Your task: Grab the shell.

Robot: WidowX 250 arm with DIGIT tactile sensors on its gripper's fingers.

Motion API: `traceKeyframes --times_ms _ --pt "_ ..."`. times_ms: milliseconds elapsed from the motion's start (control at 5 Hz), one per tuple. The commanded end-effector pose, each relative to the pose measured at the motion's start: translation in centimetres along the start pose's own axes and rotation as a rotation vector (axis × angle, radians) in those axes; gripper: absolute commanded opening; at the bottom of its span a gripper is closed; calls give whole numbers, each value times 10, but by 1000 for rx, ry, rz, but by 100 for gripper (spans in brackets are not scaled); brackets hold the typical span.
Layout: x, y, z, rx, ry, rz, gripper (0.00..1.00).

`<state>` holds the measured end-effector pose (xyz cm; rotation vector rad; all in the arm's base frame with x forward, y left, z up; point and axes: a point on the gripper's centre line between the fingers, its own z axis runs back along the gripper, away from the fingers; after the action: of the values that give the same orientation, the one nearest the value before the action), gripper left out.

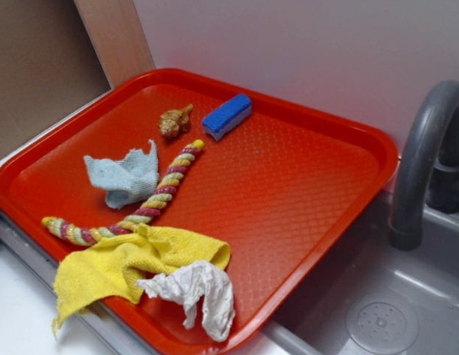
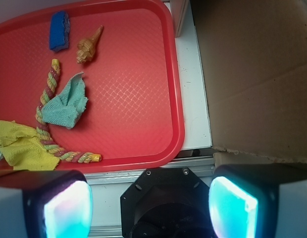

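waiting untouched on the tray (image 1: pixel 340 133) just beside the blue block (image 1: pixel 227 115), the shell (image 1: pixel 175 121) has yet to be approached, the gripper (image 2: pixel 151 206) spread wide, empty, off the tray.

Exterior view: looks down at a slant from one side, quite near, at the red plastic tray (image 1: pixel 311 185) beside the grey sink (image 1: pixel 407 310).
Wrist view: looks down from high up, past the gripper (image 2: pixel 151 208).
Both show: the tray and small tan spiral shell (image 1: pixel 175 120) (image 2: pixel 88 45).
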<state>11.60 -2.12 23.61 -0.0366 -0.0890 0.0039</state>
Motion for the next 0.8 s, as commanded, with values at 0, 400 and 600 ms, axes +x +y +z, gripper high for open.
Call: traceKeyframes --times_ms 0,400,600 --pt "0 0 0 0 0 0 100" --pt "21 14 -10 -38 -33 505 100" --pt "32 7 -19 -30 -133 748 100"
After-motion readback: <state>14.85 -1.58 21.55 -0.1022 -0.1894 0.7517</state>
